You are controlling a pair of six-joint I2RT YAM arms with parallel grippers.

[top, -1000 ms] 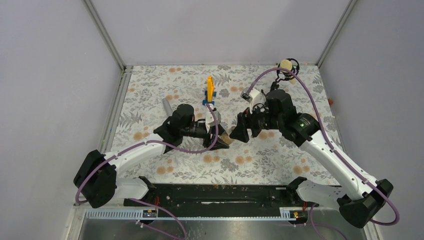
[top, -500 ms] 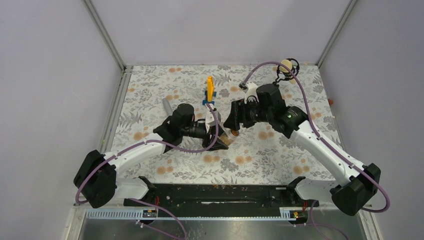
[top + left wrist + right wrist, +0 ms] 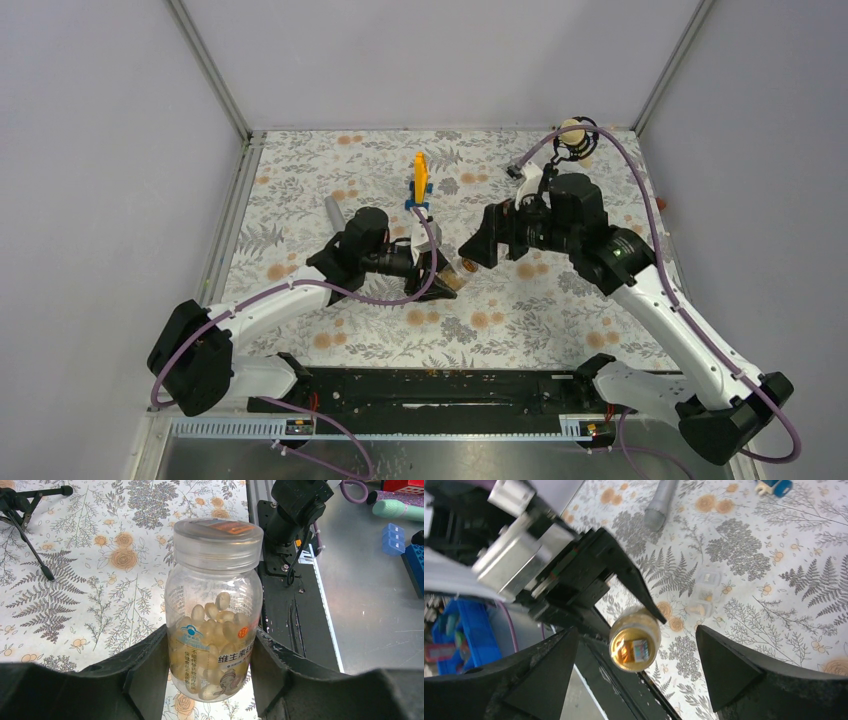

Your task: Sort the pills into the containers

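Observation:
My left gripper is shut on an amber-tan see-through jar full of pale yellow pills, with its clear lid on. It holds the jar tilted above the flowered cloth at mid-table. My right gripper is open and empty, and faces the jar's lid. The lid lies between its wide-spread fingers in that view and touches neither. In the top view the right gripper is just right of the jar. A small colourless container sits on the cloth beyond the jar.
An orange piece on a blue base stands behind the jar. A grey tube lies at the left, also in the right wrist view. A microphone stand is at the back right. A black rail runs along the near edge.
My right arm swung up and left toward the jar, then drew back a little to the right, its gripper still open. My left gripper and the jar have stayed put.

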